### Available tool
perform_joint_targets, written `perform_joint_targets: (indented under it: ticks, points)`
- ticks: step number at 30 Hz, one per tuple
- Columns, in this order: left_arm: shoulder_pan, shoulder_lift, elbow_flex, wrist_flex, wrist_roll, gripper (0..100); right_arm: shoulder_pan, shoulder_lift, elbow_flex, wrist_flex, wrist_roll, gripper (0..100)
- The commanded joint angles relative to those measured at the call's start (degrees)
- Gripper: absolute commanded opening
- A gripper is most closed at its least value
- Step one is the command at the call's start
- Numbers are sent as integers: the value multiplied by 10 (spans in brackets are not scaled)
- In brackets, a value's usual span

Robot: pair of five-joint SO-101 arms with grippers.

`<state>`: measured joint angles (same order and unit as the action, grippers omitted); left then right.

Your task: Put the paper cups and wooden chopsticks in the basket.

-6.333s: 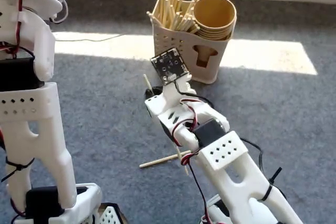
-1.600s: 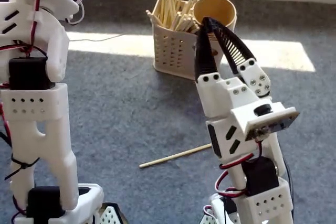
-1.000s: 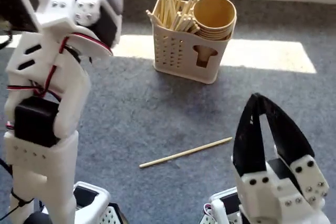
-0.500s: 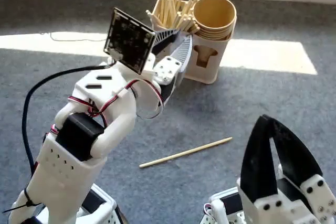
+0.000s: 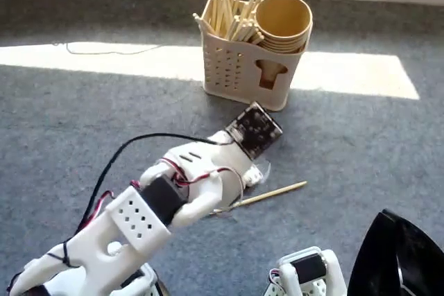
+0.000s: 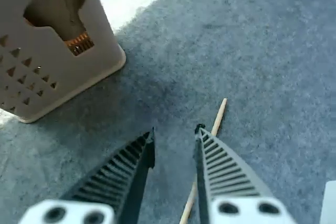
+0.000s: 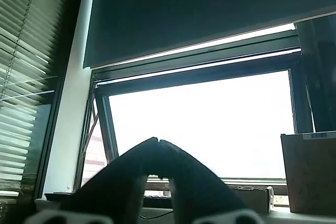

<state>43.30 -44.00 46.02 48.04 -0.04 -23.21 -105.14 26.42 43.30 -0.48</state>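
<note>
High view: my left arm point(image 5: 173, 199) covers the near end of the chopstick point(image 5: 277, 190) on the carpet. The picture's corner cuts off the right gripper point(image 5: 387, 217). Left wrist view: the picture's edge cuts off the basket point(image 6: 52, 66). I cannot count the stacked paper cups point(image 5: 283, 22).

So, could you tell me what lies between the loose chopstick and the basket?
Just bare carpet: the left wrist view shows the stretch from the chopstick to the basket with nothing on it.
</note>
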Motion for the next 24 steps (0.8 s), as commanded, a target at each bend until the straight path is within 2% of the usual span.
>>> perform_joint_targets:
  ticks: [1, 6, 16, 24]
  points:
    - [29, -12, 62, -68, -10, 143, -4, -2, 0, 3, -7, 6]
    - [54, 25, 70, -80, -39, 144, -4, -2, 0, 3, -7, 6]
    - [54, 328, -76, -79, -44, 144, -4, -2, 0, 4, -7, 6]
    - [54, 435, -153, -39, -62, 144, -5, -2, -2, 24, -7, 6]
